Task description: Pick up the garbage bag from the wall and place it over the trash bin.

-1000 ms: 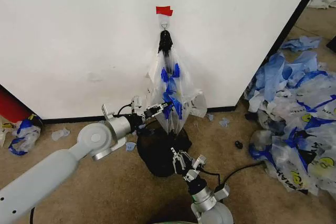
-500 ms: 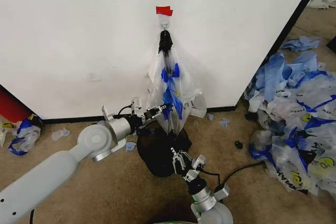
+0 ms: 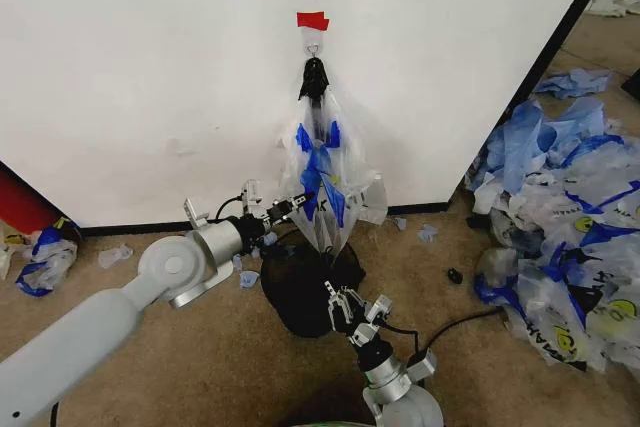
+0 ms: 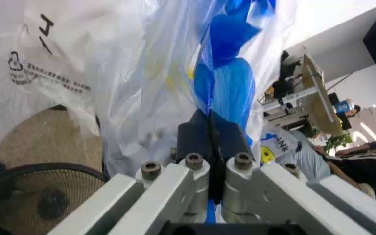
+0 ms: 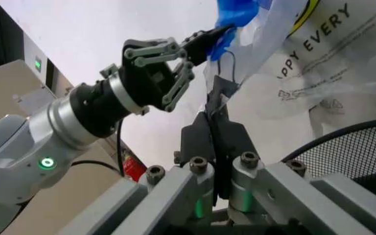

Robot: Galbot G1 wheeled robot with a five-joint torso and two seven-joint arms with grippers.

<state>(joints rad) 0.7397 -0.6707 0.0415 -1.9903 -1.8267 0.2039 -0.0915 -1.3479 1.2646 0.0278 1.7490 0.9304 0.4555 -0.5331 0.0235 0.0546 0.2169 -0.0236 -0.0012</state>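
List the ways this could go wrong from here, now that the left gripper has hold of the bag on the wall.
1. The garbage bag hangs from the wall by a dark knot on a small metal hook; a sideways pull could tear the thin plastic rather than lift it free.
2. The left gripper pinches only a blue strip, so it may slip out.
3. The right gripper, shut on a black end of the bag, sits low by the trash bin; the freed bag may drape over it.

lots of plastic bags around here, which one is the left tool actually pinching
The garbage bag hanging from the hook on the wall, above the trash bin. The left tool is shut on its blue strip; the other bags lie on the floor.
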